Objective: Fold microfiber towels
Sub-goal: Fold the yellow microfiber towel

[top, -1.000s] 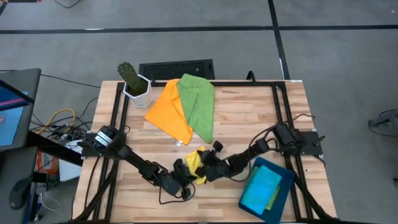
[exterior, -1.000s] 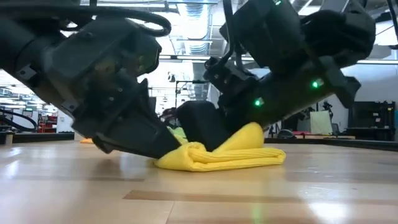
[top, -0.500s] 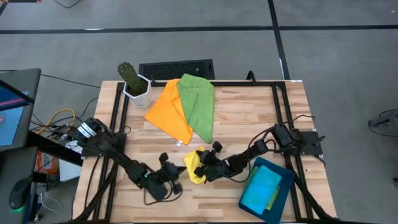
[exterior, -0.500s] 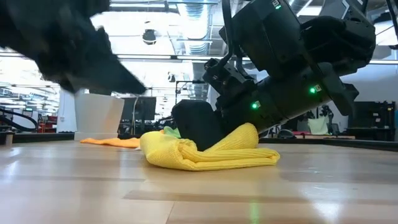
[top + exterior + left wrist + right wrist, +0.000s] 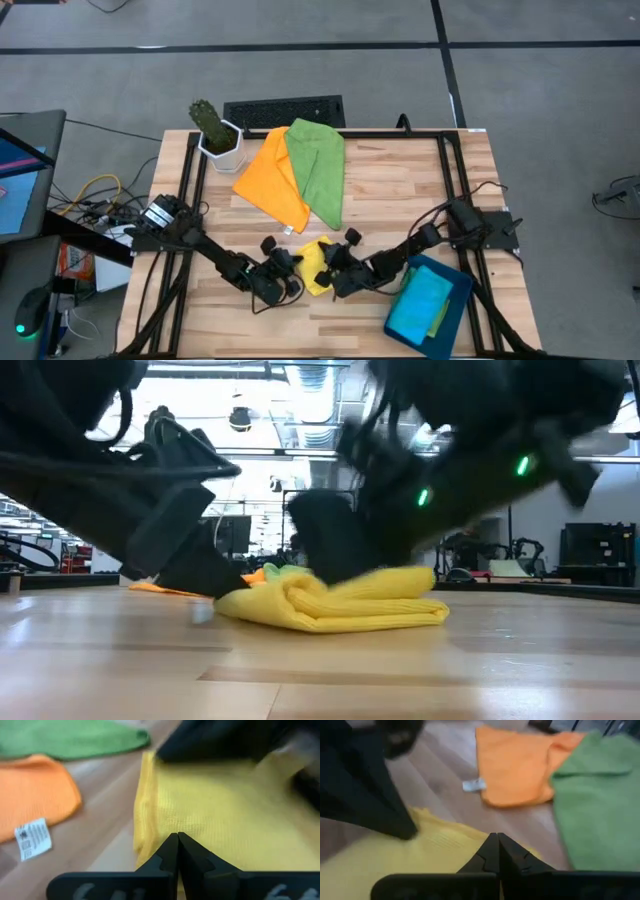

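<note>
You had the yellow towel (image 5: 316, 268) lying on the table (image 5: 400, 190) near its front edge, bunched into a partly folded wad between your two grippers; in the low view it showed stacked layers with a rolled fold on one side and a flatter tail on the other; its long axis ran roughly front to back, across the line between the grippers.

Your left gripper (image 5: 284, 272) sat at the towel's left edge, fingers pressed together with nothing between them; the left wrist view showed the closed tips resting over yellow cloth, the towel's hemmed edge just ahead of them.

Your right gripper (image 5: 338, 275) sat at the towel's right side, fingers likewise closed and empty; its wrist view showed the tips above the yellow cloth, with the orange towel (image 5: 272, 178) and green towel (image 5: 318, 168) lying farther back.

Both grippers were about equally near the towel, one at each side of it; neither held it; the coming move, in my judgement, turned on which side you would take, since the cloth lay directly between the tips.

The orange and green towels lay overlapped at the rear of the table, well apart from the work; a blue towel (image 5: 420, 303) lay in the tray (image 5: 458, 315) at the front right corner; a potted cactus (image 5: 214, 128) stood at the rear left.
</note>
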Controlling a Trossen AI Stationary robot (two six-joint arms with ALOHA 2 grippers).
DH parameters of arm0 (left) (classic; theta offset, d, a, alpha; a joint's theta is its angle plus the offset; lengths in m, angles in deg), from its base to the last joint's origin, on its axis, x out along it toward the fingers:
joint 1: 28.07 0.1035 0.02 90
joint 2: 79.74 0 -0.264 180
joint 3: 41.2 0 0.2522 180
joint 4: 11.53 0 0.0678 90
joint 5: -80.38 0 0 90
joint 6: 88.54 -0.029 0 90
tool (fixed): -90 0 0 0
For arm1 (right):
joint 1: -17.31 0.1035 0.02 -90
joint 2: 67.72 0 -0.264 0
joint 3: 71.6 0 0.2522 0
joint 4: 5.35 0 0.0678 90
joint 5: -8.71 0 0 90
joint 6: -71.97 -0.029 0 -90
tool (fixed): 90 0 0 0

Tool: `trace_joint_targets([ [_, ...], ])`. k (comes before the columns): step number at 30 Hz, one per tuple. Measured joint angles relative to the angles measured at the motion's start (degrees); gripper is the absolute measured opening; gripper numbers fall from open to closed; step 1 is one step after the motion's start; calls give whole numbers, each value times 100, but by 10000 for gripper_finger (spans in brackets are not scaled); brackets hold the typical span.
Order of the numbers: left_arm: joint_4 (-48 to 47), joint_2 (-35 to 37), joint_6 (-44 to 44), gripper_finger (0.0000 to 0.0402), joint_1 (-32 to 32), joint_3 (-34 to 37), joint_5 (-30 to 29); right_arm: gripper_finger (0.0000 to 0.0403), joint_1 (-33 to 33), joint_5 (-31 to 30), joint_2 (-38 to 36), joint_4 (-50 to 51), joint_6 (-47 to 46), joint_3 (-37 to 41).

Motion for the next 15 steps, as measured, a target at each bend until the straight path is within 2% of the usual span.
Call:
trace_joint_targets([
  [3,-38,2,80,0,68,21,2,21,136,-342,-515,247,322,11],
  [7,-49,2,78,0,93,27,54,14,396,-238,-1047,224,537,122],
  [10,-79,3,41,0,93,27,82,13,698,129,-1068,234,482,208],
  [15,-169,13,-1,0,93,25,135,18,1140,305,-448,95,-59,265],
])
